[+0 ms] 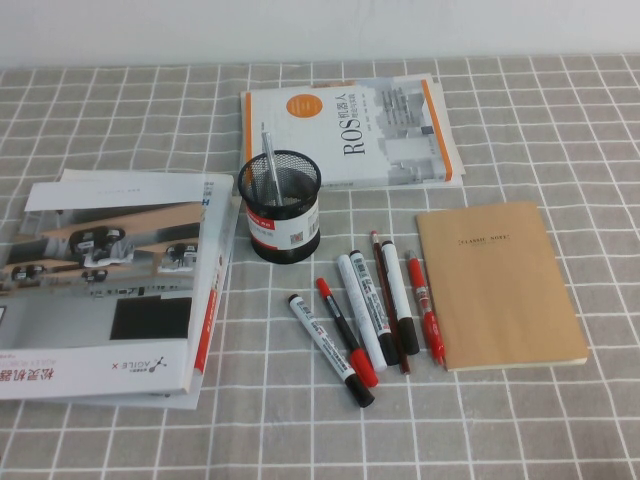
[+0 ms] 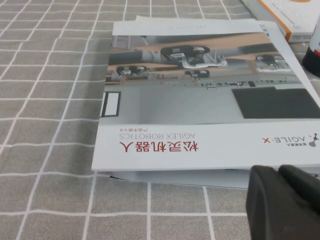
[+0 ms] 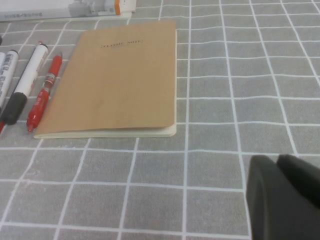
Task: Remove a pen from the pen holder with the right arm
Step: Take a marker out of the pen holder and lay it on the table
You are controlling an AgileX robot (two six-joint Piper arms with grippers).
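Pen holder (image 1: 284, 205), centre, contains one silver pen (image 1: 270, 165). Left gripper (image 2: 278, 173), closed, hangs at the booklet's (image 2: 200, 107) near edge. Right gripper (image 3: 276, 162), closed and empty, hangs near-right of the notebook (image 3: 120, 80).

High cam: raised, robot's side, tilted down, whole surface (image 1: 560, 420). Left wrist cam: low, close, over booklet (image 2: 200, 110), left gripper (image 2: 278, 170) in shot. Right wrist cam: same, over notebook (image 3: 120, 80), right gripper (image 3: 277, 159). High view shares both.

Left tool (image 2: 277, 175) and right tool (image 3: 276, 165) only partly in frame; pen holder (image 2: 314, 60) mostly off the left wrist view
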